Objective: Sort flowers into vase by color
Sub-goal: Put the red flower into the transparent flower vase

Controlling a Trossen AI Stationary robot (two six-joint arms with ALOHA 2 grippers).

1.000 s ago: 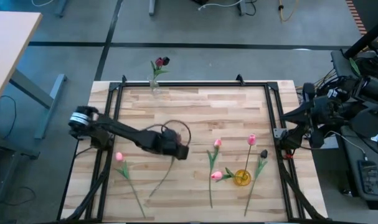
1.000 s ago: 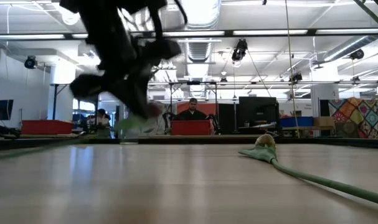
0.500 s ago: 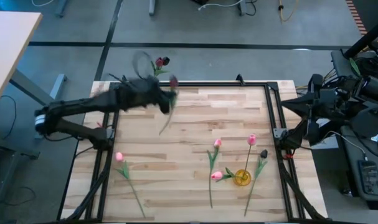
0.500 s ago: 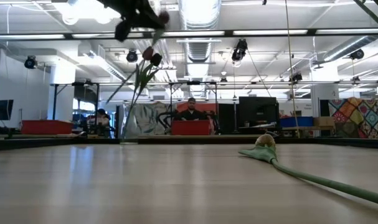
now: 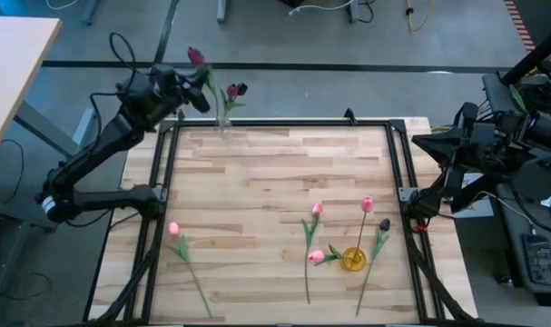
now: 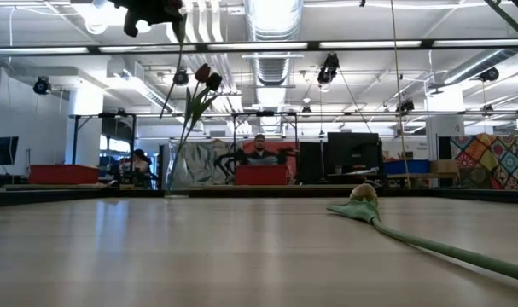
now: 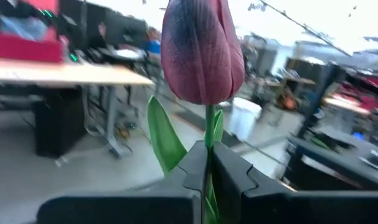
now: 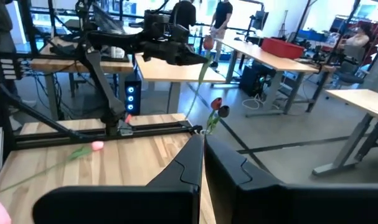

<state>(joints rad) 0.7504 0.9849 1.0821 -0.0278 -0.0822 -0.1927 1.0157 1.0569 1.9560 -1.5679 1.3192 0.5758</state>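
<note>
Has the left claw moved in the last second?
Yes. The left gripper, shut on a maroon tulip, went from mid-table to beyond the far edge, beside the clear vase.

In the left wrist view, the maroon tulip (image 7: 203, 50) loses its stem behind the left pincer (image 7: 207, 180). In the low view, that pincer (image 6: 152, 10) is cut by the top edge. The clear vase (image 5: 225, 124) at the bench's far edge is too faint to outline.

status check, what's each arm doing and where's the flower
Left gripper shut on a maroon tulip, held high by the clear vase at the far edge. Right gripper shut, parked off the table's right side. Nothing in the way.
</note>
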